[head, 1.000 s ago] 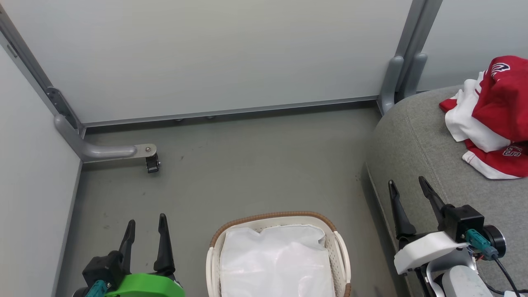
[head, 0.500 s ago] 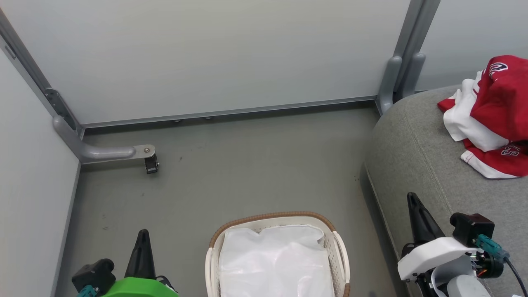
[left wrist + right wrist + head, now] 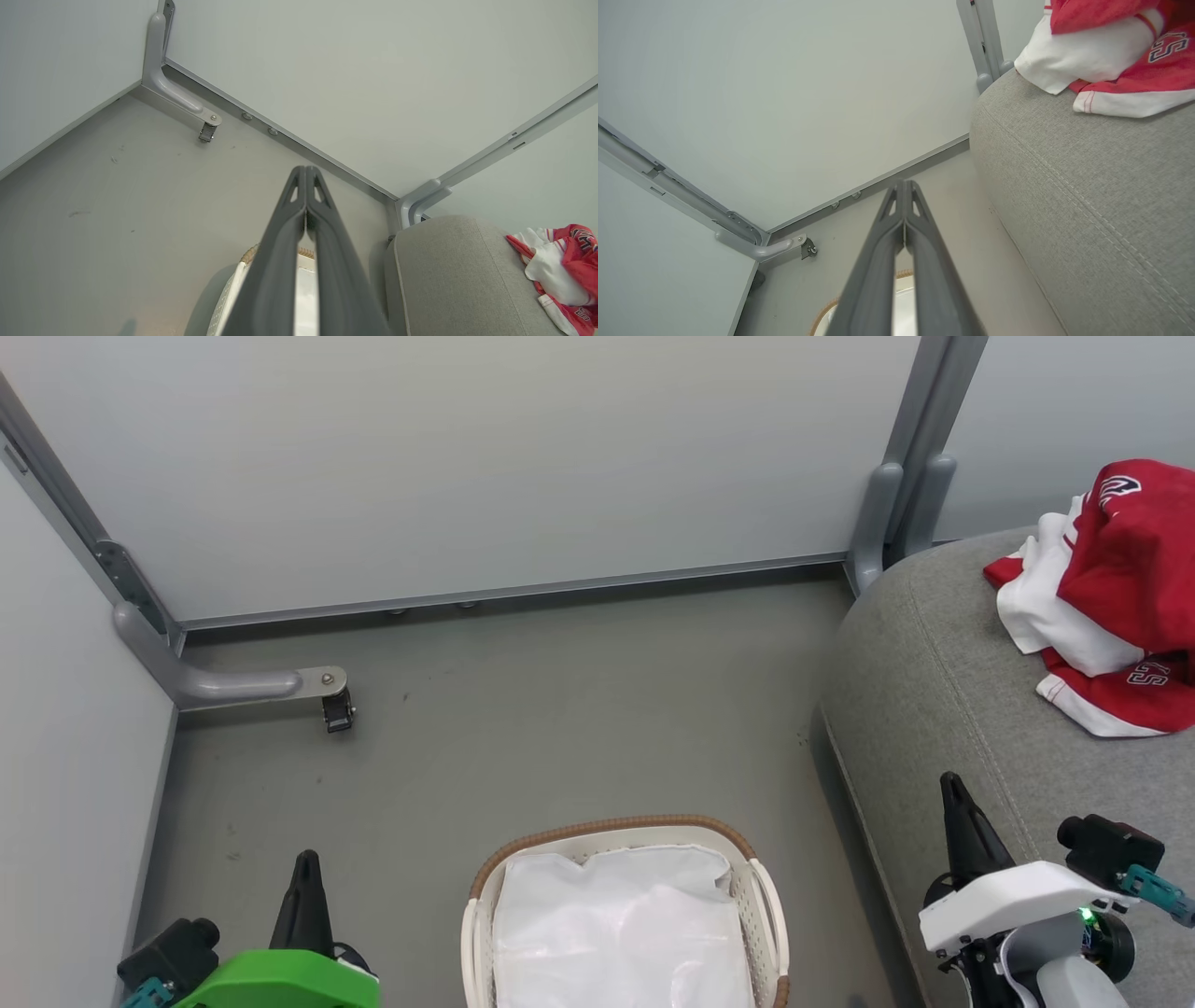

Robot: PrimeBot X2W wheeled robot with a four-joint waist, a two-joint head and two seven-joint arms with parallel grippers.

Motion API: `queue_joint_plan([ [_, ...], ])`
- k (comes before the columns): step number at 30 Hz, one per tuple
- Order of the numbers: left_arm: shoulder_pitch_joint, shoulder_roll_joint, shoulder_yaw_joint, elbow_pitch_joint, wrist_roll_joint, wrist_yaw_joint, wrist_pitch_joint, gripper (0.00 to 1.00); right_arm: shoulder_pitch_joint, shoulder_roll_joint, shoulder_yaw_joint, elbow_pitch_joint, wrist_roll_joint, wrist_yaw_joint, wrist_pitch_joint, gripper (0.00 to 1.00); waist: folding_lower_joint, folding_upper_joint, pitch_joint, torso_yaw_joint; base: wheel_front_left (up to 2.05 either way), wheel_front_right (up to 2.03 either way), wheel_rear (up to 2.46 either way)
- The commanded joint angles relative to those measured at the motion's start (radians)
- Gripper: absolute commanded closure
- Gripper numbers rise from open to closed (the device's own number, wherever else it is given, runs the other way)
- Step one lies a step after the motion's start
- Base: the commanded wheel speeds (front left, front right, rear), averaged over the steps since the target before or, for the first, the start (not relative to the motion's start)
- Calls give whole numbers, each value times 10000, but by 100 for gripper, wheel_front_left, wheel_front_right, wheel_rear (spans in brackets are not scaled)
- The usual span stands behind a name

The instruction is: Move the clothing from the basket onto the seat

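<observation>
1. My left gripper (image 3: pixel 305 873) and right gripper (image 3: pixel 957 798) are both pinched closed and empty.
2. The basket (image 3: pixel 607 826) between them holds its liner (image 3: pixel 616 933), no garments.
3. The clothing (image 3: pixel 1120 569) lies on the seat (image 3: pixel 943 691), beyond my right gripper; the task looks finished.

The red-and-white clothing (image 3: pixel 1111 607) lies in a crumpled heap at the right edge of the head view on the grey, stitched seat (image 3: pixel 943 691), while the oval white basket (image 3: pixel 607 828) with its brown woven rim stands upright at bottom centre, left of the seat, its white liner (image 3: pixel 621 933) showing.
</observation>
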Motion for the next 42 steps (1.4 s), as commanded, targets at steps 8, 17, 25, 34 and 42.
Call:
queue_joint_plan([
  [8,-447,23,278,-214,-1262,-143,342,100,-163,-59,-166,-220,1461,-3,347,100,0,0,-8,-47,0,0,0],
  [17,-568,26,480,-250,-2293,-234,656,100,-176,-67,-285,-258,2685,-4,655,100,0,0,-16,-97,0,0,0],
  [25,-668,27,646,-279,-3186,-313,926,100,-188,-75,-384,-289,3731,-5,922,100,0,0,-23,-143,0,0,0],
  [34,-772,28,815,-308,-4054,-388,1193,100,-199,-81,-484,-319,4770,-6,1187,100,0,0,-32,-193,0,0,0],
  [42,-849,29,960,-332,-4806,-461,1433,100,-209,-87,-571,-345,5650,-6,1416,100,0,0,-39,-239,0,0,0],
])
